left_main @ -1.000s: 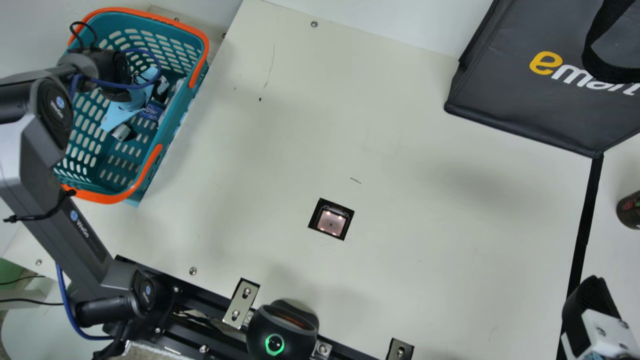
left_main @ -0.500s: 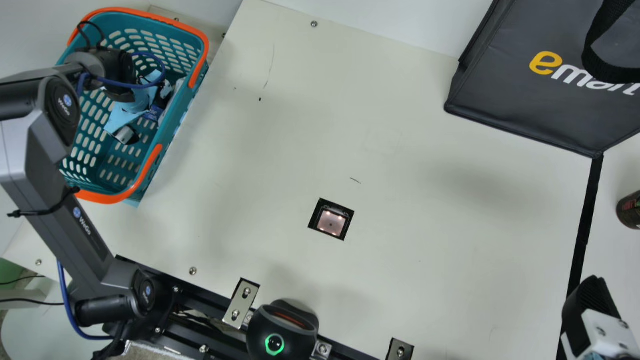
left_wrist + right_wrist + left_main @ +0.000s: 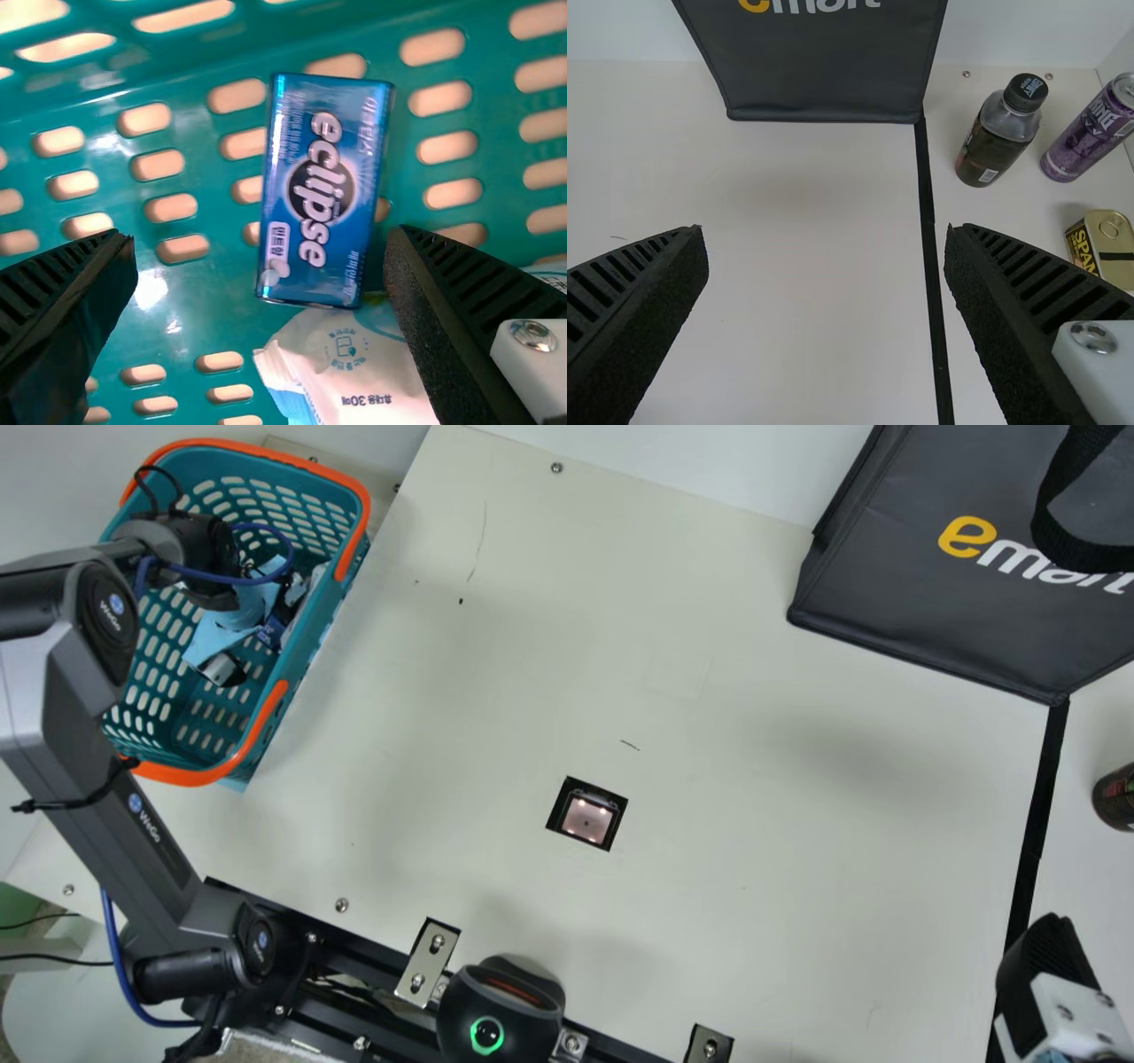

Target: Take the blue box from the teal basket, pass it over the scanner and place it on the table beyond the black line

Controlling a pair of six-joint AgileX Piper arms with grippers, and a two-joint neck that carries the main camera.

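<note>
Currently poised with left tool (image 3: 259, 236) spread over blue box (image 3: 317, 190), inside teal basket (image 3: 204, 57). Might catch white packet (image 3: 354, 363) when closing, given its closeness to box's end, and so grip askew or slip.

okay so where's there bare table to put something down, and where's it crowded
Bare: the cream table between the teal basket and the scanner window, and from that window to the black line, short of the dark shopping bag. Crowded: beyond the line, where a bottle, a purple can and a squarish tin stand.
</note>
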